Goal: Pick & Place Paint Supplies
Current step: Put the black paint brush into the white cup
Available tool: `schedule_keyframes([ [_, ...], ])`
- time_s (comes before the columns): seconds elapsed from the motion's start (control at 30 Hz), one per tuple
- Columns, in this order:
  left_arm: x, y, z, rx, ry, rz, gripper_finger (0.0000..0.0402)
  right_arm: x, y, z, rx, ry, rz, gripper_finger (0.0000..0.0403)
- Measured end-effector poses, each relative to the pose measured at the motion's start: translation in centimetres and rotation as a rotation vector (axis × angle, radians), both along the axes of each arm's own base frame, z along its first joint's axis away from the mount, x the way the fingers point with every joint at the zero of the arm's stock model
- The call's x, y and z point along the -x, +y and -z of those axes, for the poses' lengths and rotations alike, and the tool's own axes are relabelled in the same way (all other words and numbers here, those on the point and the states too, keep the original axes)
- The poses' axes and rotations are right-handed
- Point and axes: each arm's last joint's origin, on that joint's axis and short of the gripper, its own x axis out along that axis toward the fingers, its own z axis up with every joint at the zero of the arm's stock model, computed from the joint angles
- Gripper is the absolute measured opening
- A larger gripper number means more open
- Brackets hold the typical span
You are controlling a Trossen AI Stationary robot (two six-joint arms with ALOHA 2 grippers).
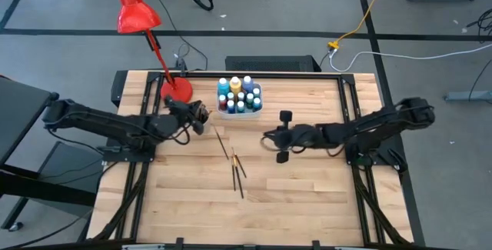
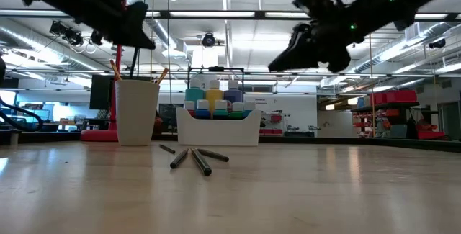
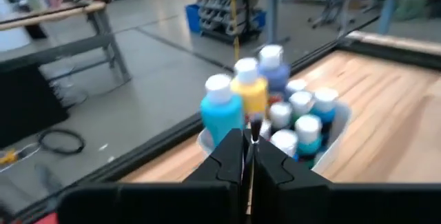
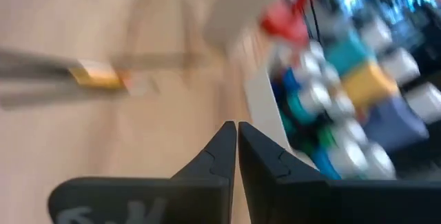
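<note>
A white tray [image 1: 239, 100] at the table's far middle holds several small paint bottles [image 3: 244, 96]. Four paintbrushes [image 1: 237, 169] lie flat on the wood in front of it. A white cup [image 2: 137, 111] with brush handles sticking out stands left of the tray. My left gripper [image 1: 201, 115] hangs above the cup, shut on a thin dark paintbrush. My right gripper [image 1: 266, 137] hovers right of the loose brushes, shut on nothing, well above the table in the low view [image 2: 284, 61]. My left gripper pinches a thin dark paintbrush between its two shut fingers. The brush lies along the fingers, and a short end [image 3: 255, 126] sticks out past the fingertips toward the bottles. It is lifted clear of the table, and the fingers hide the rest of it.
A red desk lamp [image 1: 138, 15] leans over the far left corner, its round base [image 1: 177, 90] just behind the left gripper. The near half of the table is bare wood. Black rails [image 1: 350, 104] run along the table's sides.
</note>
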Motion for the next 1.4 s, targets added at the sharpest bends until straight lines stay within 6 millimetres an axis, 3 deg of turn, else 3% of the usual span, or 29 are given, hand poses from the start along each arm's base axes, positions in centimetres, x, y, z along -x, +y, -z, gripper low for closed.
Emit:
schedule_keyframes([
  [0.23, -1.0, 0.2, 1.8, 0.031, -0.001, -0.054, 0.0062, 1.9, -0.4, 0.6, -0.182, -0.318, -0.117, 0.0023],
  [0.47, -1.8, 0.1, 1.1, -0.039, -0.022, -0.034, 0.0106, 1.9, -0.4, 0.5, -0.199, -0.335, -0.115, 0.0036],
  [0.7, -2.2, -0.6, -0.9, -0.099, -0.15, 0.044, 0.0133, 1.9, -0.4, 0.8, -0.237, -0.318, -0.101, 0.0102],
  [0.9, -2.5, -1.4, -1.3, -0.05, -0.235, 0.192, 0.0131, 1.9, -0.4, 0.8, -0.261, -0.321, -0.097, 0.0162],
  [1.03, -2.8, -2.1, -1.3, 0.057, -0.308, 0.425, 0.0126, 1.9, -0.3, 0.8, -0.309, -0.323, -0.115, 0.0184],
  [1.2, -3.4, -3.5, -0.9, 0.195, -0.333, 0.732, 0.0124, 1.9, -0.3, 0.8, -0.316, -0.324, -0.114, 0.0189],
  [1.4, -4.3, -5.2, 0.3, 0.312, -0.336, 0.79, 0.0124, 1.9, -0.3, 0.7, -0.357, -0.343, -0.103, 0.0181],
])
